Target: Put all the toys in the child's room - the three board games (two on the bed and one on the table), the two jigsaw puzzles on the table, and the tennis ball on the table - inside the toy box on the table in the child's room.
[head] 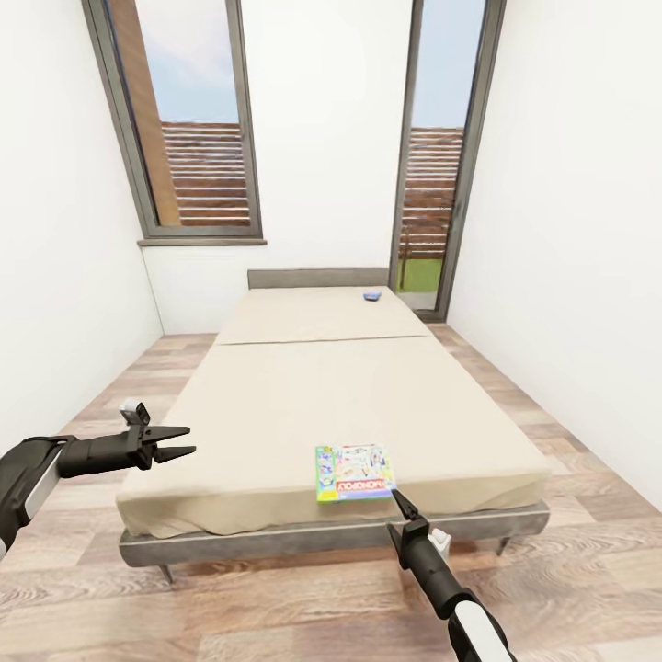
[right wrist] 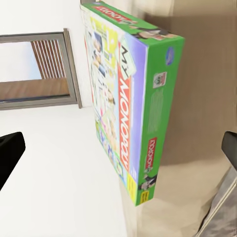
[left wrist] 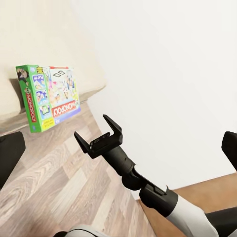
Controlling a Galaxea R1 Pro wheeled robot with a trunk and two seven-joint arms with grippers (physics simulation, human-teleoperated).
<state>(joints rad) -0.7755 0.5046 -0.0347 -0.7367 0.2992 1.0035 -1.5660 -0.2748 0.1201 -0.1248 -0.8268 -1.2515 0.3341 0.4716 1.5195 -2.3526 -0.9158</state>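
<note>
A multicoloured "Monopoly" board game (head: 354, 472) lies flat near the front edge of the beige bed (head: 322, 386). A small blue board game (head: 372, 296) rests far back by the grey headboard. My right gripper (head: 396, 496) hovers just off the front right corner of the Monopoly box. In the right wrist view its fingers (right wrist: 10, 158) stand wide apart either side of the box's (right wrist: 133, 98) edge, so it is open and holds nothing. My left gripper (head: 190, 440) is open over the bed's front left corner. The left wrist view takes in the box (left wrist: 49, 96) and the right gripper (left wrist: 90, 125).
White walls close in on both sides of the bed, with strips of wooden floor (head: 570, 552) between. A tall window (head: 188, 119) and a glass door (head: 441, 156) fill the far wall. Open floor lies in front of the bed frame (head: 276, 542).
</note>
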